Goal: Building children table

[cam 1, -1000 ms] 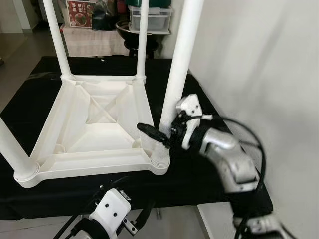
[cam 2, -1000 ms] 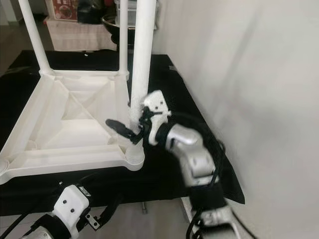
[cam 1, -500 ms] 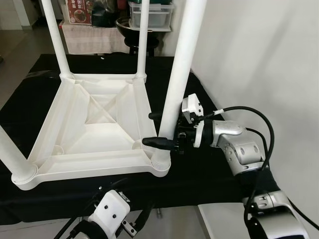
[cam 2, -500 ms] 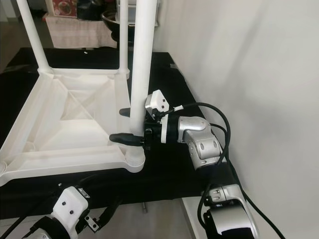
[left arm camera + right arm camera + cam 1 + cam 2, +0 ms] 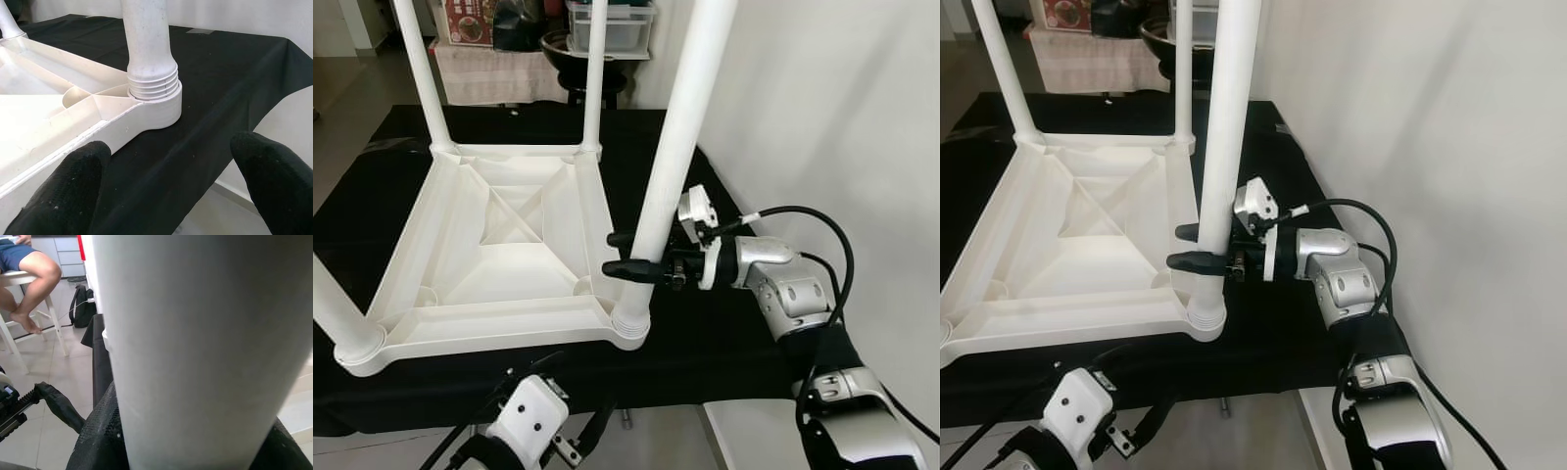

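Note:
The white plastic children's table [image 5: 509,255] lies upside down on a black-covered surface [image 5: 724,343], its legs pointing up. The near right leg [image 5: 680,127] stands in its ribbed corner socket [image 5: 629,328], leaning slightly right. My right gripper [image 5: 628,254] reaches in from the right and is shut on this leg just above the socket, one black finger on each side. In the right wrist view the leg [image 5: 195,342] is pressed close between the fingers. My left gripper [image 5: 171,191] is held in front of the front edge, open and holding nothing, facing the same socket [image 5: 154,98].
Three other legs stand at the far left [image 5: 421,73], far right [image 5: 595,69] and near left [image 5: 333,313] corners. A white wall [image 5: 842,117] runs close along the right. Storage boxes and a dark bowl [image 5: 563,44] sit behind. A seated person's legs [image 5: 29,274] are nearby.
The right gripper rolled level around the near right leg, and its fingers have drawn together onto it. The left arm has stayed still.

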Robot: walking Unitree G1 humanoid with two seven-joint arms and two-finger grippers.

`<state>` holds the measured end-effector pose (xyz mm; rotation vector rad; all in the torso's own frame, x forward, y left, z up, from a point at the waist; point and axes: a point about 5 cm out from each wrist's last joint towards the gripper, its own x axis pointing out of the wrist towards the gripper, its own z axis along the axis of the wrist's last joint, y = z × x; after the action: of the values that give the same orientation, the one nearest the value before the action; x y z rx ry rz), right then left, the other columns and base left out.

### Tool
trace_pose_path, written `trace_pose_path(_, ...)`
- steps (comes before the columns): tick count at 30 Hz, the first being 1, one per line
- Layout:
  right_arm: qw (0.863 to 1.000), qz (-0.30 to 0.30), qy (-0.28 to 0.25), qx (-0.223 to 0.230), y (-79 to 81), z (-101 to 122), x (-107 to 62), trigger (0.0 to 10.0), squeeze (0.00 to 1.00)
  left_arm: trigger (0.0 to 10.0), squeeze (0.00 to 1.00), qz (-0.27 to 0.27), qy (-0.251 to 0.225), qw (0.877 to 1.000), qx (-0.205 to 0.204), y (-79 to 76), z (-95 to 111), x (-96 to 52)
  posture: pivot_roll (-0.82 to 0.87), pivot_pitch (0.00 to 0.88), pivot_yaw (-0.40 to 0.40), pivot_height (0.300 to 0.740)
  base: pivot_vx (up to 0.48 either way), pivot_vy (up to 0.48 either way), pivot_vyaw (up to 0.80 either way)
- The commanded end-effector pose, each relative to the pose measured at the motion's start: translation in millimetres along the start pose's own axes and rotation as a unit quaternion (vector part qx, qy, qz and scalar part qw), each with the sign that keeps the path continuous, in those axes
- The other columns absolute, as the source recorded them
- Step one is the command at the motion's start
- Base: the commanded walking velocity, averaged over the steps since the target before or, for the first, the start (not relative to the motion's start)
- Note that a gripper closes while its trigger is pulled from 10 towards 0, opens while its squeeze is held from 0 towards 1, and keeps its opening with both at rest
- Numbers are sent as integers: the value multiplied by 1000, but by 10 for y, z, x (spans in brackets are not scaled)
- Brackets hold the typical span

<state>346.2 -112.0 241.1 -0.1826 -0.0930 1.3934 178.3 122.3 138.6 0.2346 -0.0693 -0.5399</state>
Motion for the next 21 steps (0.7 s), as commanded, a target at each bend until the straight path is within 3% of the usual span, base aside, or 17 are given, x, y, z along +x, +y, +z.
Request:
trace_pose_path(1, 999, -35, 7, 12, 6, -102, -71, 0, 0, 10000, 0, -5, 3, 1000, 1, -29, 6, -14, 81, 140, -100, 740, 0, 0, 0)
trace_pose_path(5, 995, -95, 11, 24, 52, -163, -109, 0, 0, 10000, 0, -5, 2, 1000, 1, -34, 7, -15, 78, 142, -114, 740, 0, 0, 0)
trace_pose_path(6, 936, -340, 42, 80, 175, -413, -95, 0, 0, 10000, 0, -3, 3, 1000, 1, -27, 2, -26, 72, 141, -116, 740, 0, 0, 0)
trace_pose_path(7, 897, -421, 66, 119, 372, -561, -90, 0, 0, 10000, 0, -2, 3, 1000, 0, -20, 2, -27, 70, 142, -113, 740, 0, 0, 0)
trace_pose_path(8, 897, -421, 66, 119, 372, -561, -90, 0, 0, 10000, 0, -2, 3, 1000, 0, -20, 2, -27, 70, 142, -113, 740, 0, 0, 0)
trace_pose_path(9, 868, -468, 81, 144, 514, -640, -106, 0, 0, 10000, 0, -2, 3, 1000, 0, -15, 3, -27, 70, 142, -113, 740, 0, 0, 0)
trace_pose_path(11, 861, -480, 80, 151, 599, -661, -71, 0, 0, 10000, 0, -2, 2, 1000, 1, -10, 3, -21, 66, 142, -100, 740, 0, 0, 0)
trace_pose_path(13, 862, -477, 72, 156, 615, -677, -6, 0, 0, 10000, 0, -4, 3, 1000, 1, -5, -3, -10, 58, 128, -89, 740, 0, 0, 0)
trace_pose_path(18, 870, -464, 49, 162, 513, -626, 223, 0, 0, 10000, 0, -7, 2, 1000, 2, 5, -20, 21, 63, 120, -98, 740, 0, 0, 0)
trace_pose_path(21, 868, -465, 45, 168, 527, -583, 253, 0, 0, 10000, 0, -4, 2, 1000, 2, 10, -20, 20, 64, 120, -99, 740, 0, 0, 0)
